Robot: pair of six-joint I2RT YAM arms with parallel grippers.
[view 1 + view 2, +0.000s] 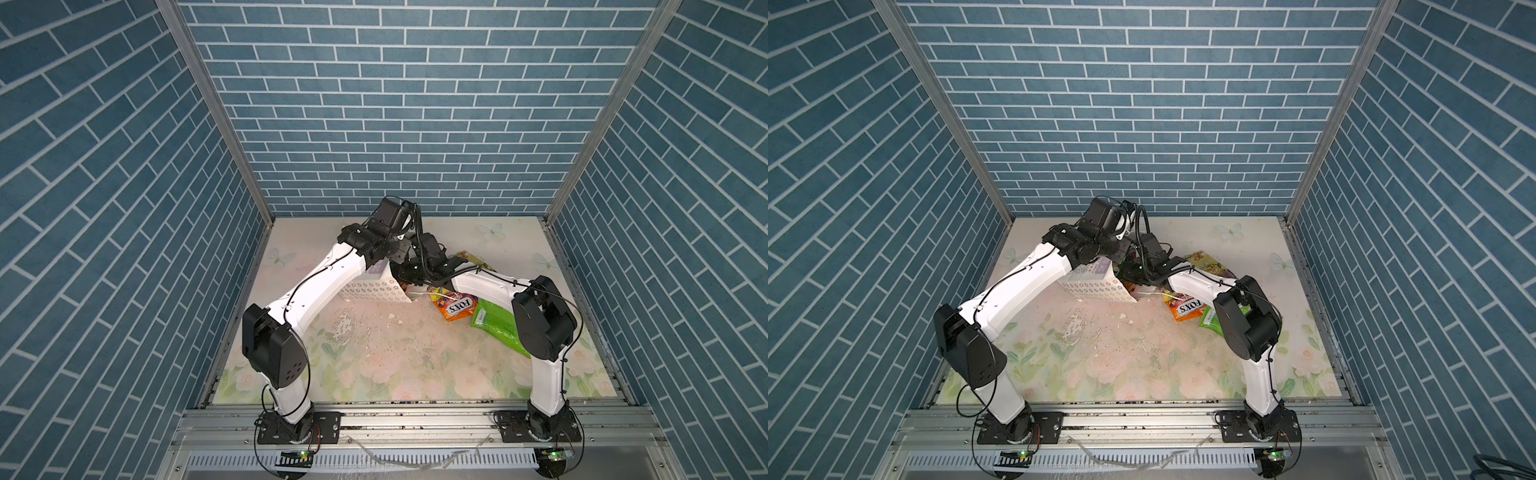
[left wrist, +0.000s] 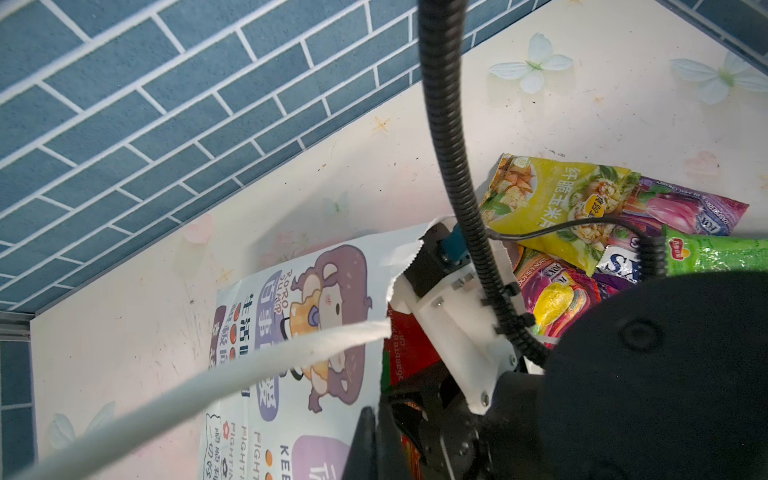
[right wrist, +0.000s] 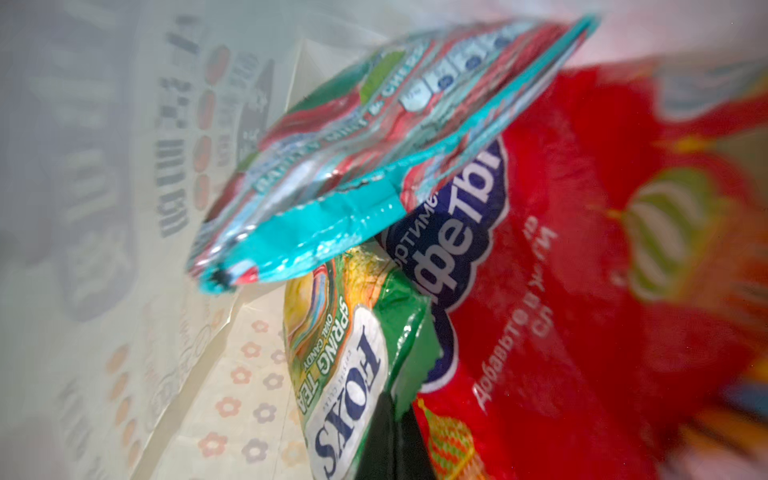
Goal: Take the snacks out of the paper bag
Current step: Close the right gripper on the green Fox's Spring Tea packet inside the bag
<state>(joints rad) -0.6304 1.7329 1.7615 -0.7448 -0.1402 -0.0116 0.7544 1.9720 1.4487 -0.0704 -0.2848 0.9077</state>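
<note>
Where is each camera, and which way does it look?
Top views: high in front, looking down on the table; left arm and right arm show.
Left wrist: over the lying paper bag, facing its cartoon face; the right arm's wrist shows.
Right wrist: inside the bag, facing teal packet, green FOX'S packet, red packet; the right gripper's black fingers show.
Shared: both wrist views catch the red packet.
</note>
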